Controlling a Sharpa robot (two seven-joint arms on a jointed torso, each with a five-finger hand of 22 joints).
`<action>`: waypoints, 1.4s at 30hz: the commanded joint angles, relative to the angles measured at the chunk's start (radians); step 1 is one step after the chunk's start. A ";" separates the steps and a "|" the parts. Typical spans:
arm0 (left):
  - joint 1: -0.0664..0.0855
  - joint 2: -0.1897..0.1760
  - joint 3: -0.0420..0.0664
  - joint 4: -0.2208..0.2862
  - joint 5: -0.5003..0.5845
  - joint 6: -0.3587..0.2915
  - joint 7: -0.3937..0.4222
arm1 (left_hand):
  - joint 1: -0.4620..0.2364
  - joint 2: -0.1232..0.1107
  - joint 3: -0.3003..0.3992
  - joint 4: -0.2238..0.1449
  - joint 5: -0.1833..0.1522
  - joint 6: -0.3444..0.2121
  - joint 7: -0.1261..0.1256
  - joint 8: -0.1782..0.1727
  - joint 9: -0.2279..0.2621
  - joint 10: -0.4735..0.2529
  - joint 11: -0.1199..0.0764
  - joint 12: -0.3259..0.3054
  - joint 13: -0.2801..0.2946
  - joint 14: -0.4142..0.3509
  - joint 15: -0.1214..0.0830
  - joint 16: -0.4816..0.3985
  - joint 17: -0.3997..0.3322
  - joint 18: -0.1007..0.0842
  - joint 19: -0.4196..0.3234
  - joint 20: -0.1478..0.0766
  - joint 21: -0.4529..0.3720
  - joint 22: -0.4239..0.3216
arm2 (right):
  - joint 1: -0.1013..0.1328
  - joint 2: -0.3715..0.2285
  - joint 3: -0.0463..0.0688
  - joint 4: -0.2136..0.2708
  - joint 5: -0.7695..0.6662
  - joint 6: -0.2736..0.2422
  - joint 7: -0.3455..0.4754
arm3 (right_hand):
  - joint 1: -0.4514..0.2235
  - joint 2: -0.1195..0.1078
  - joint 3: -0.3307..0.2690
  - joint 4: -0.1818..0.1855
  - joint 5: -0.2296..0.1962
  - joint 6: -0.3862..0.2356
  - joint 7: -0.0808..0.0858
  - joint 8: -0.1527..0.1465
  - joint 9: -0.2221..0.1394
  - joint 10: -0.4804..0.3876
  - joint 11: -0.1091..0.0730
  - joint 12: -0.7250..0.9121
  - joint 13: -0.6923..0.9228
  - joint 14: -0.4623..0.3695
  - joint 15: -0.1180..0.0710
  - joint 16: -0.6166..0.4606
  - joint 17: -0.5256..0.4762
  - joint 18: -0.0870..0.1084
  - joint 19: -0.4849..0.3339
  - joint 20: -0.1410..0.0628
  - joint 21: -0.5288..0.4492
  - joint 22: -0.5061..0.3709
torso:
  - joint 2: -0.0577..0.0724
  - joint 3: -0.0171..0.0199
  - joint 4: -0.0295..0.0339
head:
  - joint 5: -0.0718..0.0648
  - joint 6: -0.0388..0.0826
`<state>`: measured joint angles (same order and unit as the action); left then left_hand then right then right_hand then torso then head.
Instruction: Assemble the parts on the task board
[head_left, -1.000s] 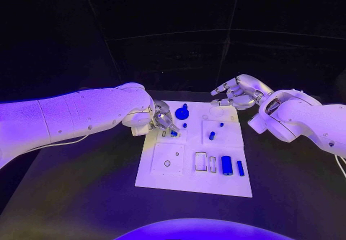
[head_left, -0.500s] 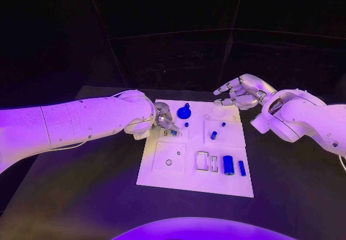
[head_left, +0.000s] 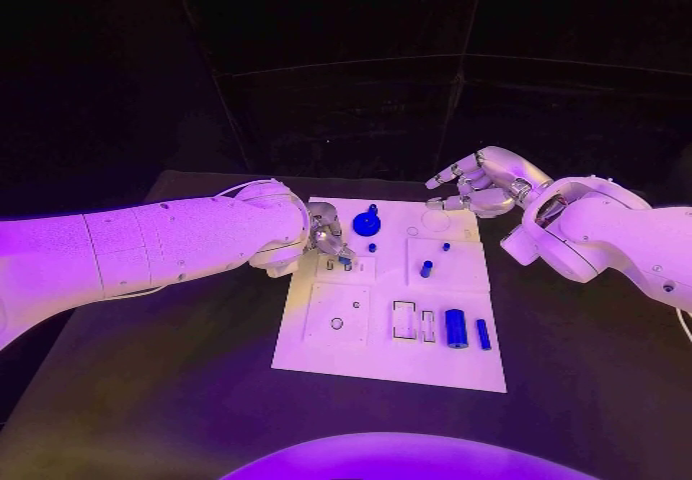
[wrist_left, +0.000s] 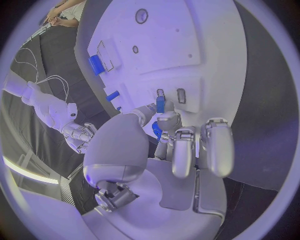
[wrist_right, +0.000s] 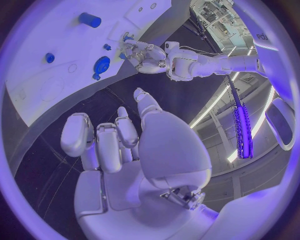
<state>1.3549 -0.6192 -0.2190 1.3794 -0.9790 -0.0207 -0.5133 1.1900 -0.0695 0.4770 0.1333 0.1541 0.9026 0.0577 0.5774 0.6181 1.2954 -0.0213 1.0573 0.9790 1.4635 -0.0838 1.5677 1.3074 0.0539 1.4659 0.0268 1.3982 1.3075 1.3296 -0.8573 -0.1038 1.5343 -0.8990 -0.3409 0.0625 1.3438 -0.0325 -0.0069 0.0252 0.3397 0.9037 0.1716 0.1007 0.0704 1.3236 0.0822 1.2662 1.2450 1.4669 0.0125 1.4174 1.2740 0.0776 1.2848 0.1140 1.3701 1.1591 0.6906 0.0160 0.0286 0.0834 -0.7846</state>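
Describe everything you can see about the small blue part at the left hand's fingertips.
The small blue part is a short, slim peg with a smooth, plastic look. The left hand pinches it between its fingertips. It stands roughly upright over the white task board, beside two small rectangular slots near the board's far left area. Whether its tip already touches the board cannot be told.

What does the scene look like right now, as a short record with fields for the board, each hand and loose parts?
board: white task board in the middle of the black table
left hand: left hand pinches a small blue part over the board's far left slots
right hand: right hand hovers beyond the far right corner, holding nothing
loose parts: blue cylinder lying near the board's right edge
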 joint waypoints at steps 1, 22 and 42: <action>0.000 0.002 0.000 -0.002 -0.022 0.033 -0.002 | -0.004 0.009 0.152 -0.144 -0.002 -0.001 -0.005 0.006 0.000 0.006 0.000 0.002 -0.001 0.107 0.002 0.003 0.263 -0.001 0.025 0.000 -0.001 0.036 | 0.002 0.001 0.001 0.001 -0.006 0.007 0.002 | 0.004 0.001 -0.005 0.000 -0.003 -0.006 -0.002 0.004 0.001 -0.006 -0.001 -0.007 -0.001 0.040 -0.007 -0.004 -0.001 0.013 -0.007 0.003 -0.007 -0.002 | -0.001 0.0000 0.0002 | 0.001 -0.003; 0.000 0.018 0.000 -0.015 -0.025 0.094 -0.007 | -0.010 0.006 0.154 -0.144 -0.003 0.003 -0.007 0.011 0.003 0.007 -0.002 0.000 -0.004 0.107 0.001 0.003 0.263 -0.002 0.025 0.000 0.000 0.038 | 0.002 0.004 0.001 -0.003 -0.007 0.011 0.000 | 0.005 0.002 -0.006 -0.001 -0.006 -0.006 -0.002 0.004 0.001 -0.007 -0.001 -0.007 -0.002 0.039 -0.007 -0.007 -0.005 0.013 -0.007 0.003 -0.007 -0.002 | -0.001 0.0001 0.0003 | -0.004 -0.012; 0.000 0.029 0.000 -0.030 -0.042 0.136 -0.010 | -0.033 -0.011 0.145 -0.140 -0.006 0.014 -0.014 0.020 0.011 0.014 -0.006 0.003 -0.003 0.107 -0.002 0.003 0.263 -0.002 0.026 -0.002 0.000 0.040 | 0.002 0.005 0.001 -0.004 -0.008 0.011 -0.002 | 0.005 0.002 -0.006 -0.001 -0.006 -0.006 -0.002 0.004 0.001 -0.007 -0.001 -0.007 -0.002 0.039 -0.007 -0.007 -0.005 0.013 -0.007 0.003 -0.007 -0.002 | 0.000 0.0015 -0.0003 | -0.001 -0.013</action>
<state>1.3574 -0.5922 -0.2164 1.3510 -1.0071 0.0812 -0.5154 1.1622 -0.0764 0.4990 0.1166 0.1468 0.9156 0.0482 0.5930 0.6270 1.3032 -0.0285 1.0574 0.9750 1.4634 -0.0838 1.5677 1.3074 0.0540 1.4659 0.0269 1.3982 1.3075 1.3296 -0.8525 -0.1038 1.5280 -0.9039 -0.3351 0.0587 1.3438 -0.0325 -0.0069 0.0253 0.3397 0.9037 0.1716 0.1007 0.0704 1.3236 0.0822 1.2623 1.2437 1.4668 0.0125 1.4175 1.2703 0.0776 1.2849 0.1141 1.3660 1.1579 0.6898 0.0168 0.0284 0.0822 -0.7980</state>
